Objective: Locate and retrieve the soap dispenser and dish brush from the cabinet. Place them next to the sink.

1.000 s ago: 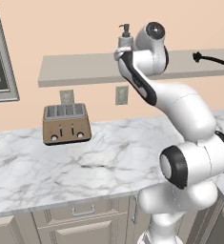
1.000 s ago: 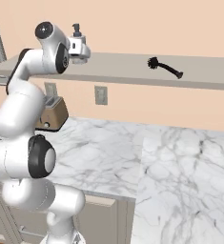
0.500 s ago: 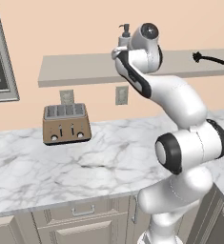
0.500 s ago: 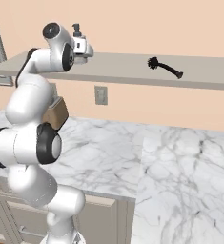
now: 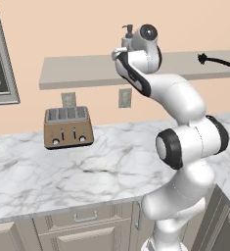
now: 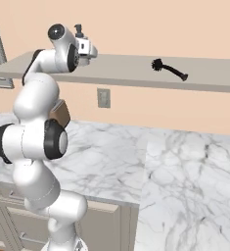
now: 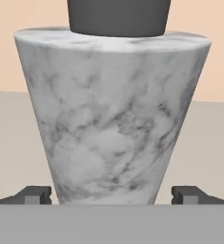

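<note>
The arm had swung closer to the grey-white marbled soap dispenser [image 7: 112, 114] on the grey-beige shelf board [image 5: 82, 71]. The pincer [image 7: 111, 195] stood fully open, fingertips at nine and three o'clock of the bottle, gripping nothing; a grasp looked imminent.

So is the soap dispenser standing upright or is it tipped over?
Upright. The soap dispenser stands on the shelf, pump top up, between the gripper's open fingers.

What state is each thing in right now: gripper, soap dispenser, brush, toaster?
Gripper: open, one fingertip on each side of the dispenser's base, not yet closed.
Soap dispenser: upright on the shelf, pump on top.
Brush: lying flat on the shelf, untouched, well apart from the dispenser.
Toaster: upright on the counter, slots look empty.
</note>
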